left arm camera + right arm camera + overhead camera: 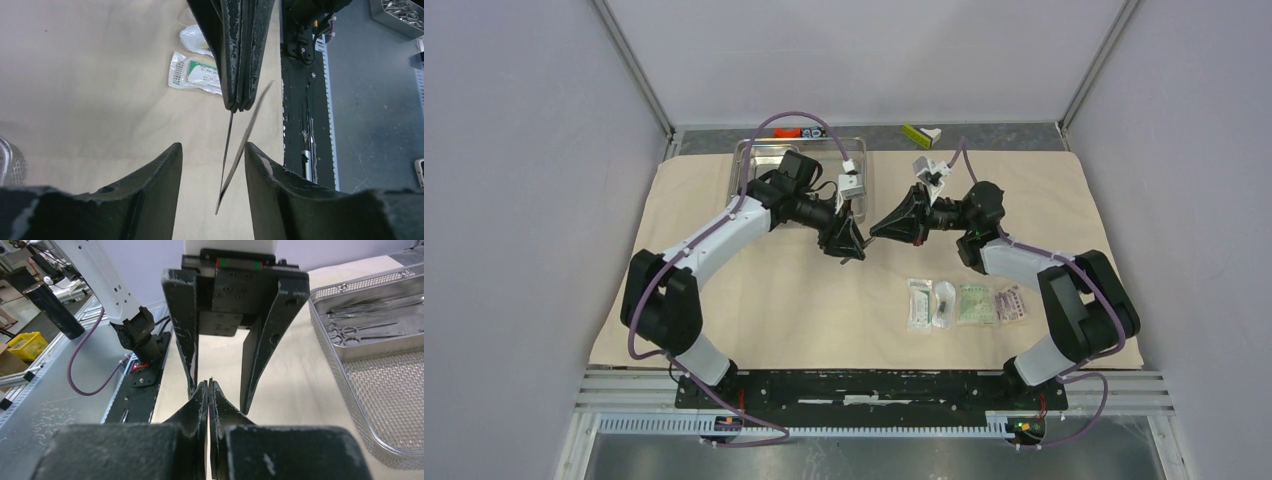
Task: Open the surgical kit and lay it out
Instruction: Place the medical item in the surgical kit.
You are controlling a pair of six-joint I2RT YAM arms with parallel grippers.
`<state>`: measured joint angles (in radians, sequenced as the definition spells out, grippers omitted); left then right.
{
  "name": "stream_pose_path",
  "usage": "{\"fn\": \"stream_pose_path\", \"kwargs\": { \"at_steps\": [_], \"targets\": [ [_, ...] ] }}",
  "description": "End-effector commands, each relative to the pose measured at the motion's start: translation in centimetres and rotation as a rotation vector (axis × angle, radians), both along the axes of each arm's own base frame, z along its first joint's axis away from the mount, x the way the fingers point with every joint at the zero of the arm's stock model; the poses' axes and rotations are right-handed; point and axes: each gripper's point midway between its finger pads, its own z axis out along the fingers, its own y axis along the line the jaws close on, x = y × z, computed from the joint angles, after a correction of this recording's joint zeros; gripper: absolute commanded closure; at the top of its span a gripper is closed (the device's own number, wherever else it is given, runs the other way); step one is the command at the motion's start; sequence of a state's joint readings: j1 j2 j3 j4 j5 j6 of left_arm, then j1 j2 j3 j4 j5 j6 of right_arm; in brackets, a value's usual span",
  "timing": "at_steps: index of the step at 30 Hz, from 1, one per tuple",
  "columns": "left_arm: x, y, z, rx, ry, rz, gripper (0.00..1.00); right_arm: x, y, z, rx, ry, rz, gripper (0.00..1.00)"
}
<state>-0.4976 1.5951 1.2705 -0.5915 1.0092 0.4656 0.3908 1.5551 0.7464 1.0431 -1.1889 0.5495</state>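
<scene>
Mid-table, above cloth wrap: both arms reach inward, tips meeting. Right gripper clamped on tweezers; left gripper parted, straddling their free end without touching. Packets near right arm.

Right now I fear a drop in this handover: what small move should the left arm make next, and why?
Probably close the left gripper on the tweezers. Its jaws stand open on either side of the thin prongs, while the shut right gripper alone holds them, so closing first would secure them.
</scene>
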Motion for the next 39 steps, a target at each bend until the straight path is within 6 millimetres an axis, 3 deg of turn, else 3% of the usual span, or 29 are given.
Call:
{"fn": "stream_pose_path", "kwargs": {
  "at_steps": [1, 9, 16, 25, 30, 32, 33, 36, 39],
  "targets": [
    [-0.5, -1.1, 1.0, -0.062, -0.021, -0.061, 0.47, -0.7, 0.0, 1.1, 0.048, -0.035, 0.034, 1.0],
    [-0.9, -1.3, 2.2, -0.098, -0.011, -0.084, 0.52, 0.1, 0.1, 0.0, 0.013, -0.02, 0.0, 1.0],
    [-1.2, -1.4, 2.6, -0.114, 0.0, -0.096, 0.63, 0.3, 0.1, -0.3, 0.001, -0.016, -0.005, 1.0],
    [-1.2, -1.6, 2.6, -0.116, 0.036, -0.095, 0.89, 0.7, 0.2, -0.9, -0.021, -0.017, -0.017, 0.98],
    [-1.1, -1.6, 2.5, -0.089, 0.081, -0.055, 0.98, 2.0, -0.1, -1.8, -0.082, -0.04, -0.075, 0.78],
    [-1.3, -1.5, 2.0, -0.074, 0.089, -0.044, 0.98, 3.1, -0.5, -2.1, -0.127, -0.064, -0.119, 0.68],
    [-1.4, -1.4, 1.7, -0.064, 0.093, -0.036, 0.98, 3.7, -0.8, -2.0, -0.15, -0.072, -0.143, 0.58],
    [-1.4, -1.7, 0.2, -0.034, 0.125, 0.023, 0.98, 5.8, -2.4, -1.6, -0.186, -0.099, -0.219, 0.35],
    [-1.7, -2.2, -1.4, 0.013, 0.156, 0.08, 0.98, 7.6, -4.8, -0.6, -0.188, -0.111, -0.303, 0.27]
  ]
}}
